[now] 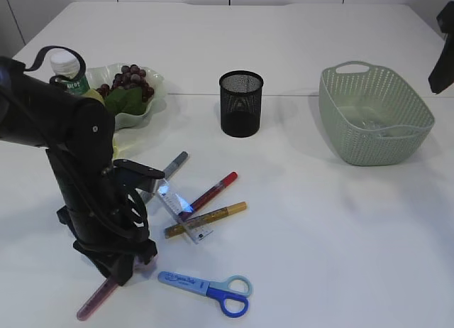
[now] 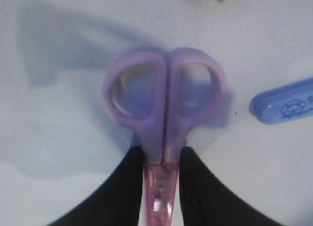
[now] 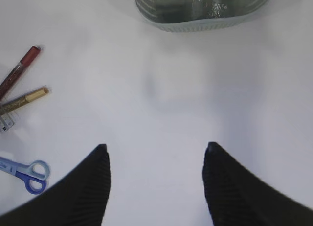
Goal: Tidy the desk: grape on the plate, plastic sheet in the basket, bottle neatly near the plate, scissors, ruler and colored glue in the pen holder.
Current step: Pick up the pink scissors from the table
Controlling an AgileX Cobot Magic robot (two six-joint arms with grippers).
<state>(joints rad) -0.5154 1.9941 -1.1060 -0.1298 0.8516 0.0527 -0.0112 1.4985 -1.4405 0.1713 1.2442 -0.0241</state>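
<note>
My left gripper point(image 2: 159, 155) is closing on purple scissors point(image 2: 164, 94) with a pink blade sheath point(image 1: 96, 299), low at the table's front left. Blue scissors point(image 1: 206, 285) lie just to the right and also show in the left wrist view point(image 2: 288, 106). Red point(image 1: 211, 191), gold point(image 1: 206, 219) and grey point(image 1: 174, 163) glue pens lie around a clear ruler point(image 1: 181, 209). The black mesh pen holder point(image 1: 241, 103) stands at mid table. Grapes point(image 1: 131, 79) are on the plate point(image 1: 145, 108). The bottle point(image 1: 67, 69) stands beside it. My right gripper point(image 3: 154, 148) is open and empty.
The green basket point(image 1: 372, 115) stands at the right with a clear plastic sheet point(image 1: 376, 127) inside; its rim shows in the right wrist view point(image 3: 200, 23). My right arm point(image 1: 443, 51) hangs at the far right edge. My left arm hides part of the bottle.
</note>
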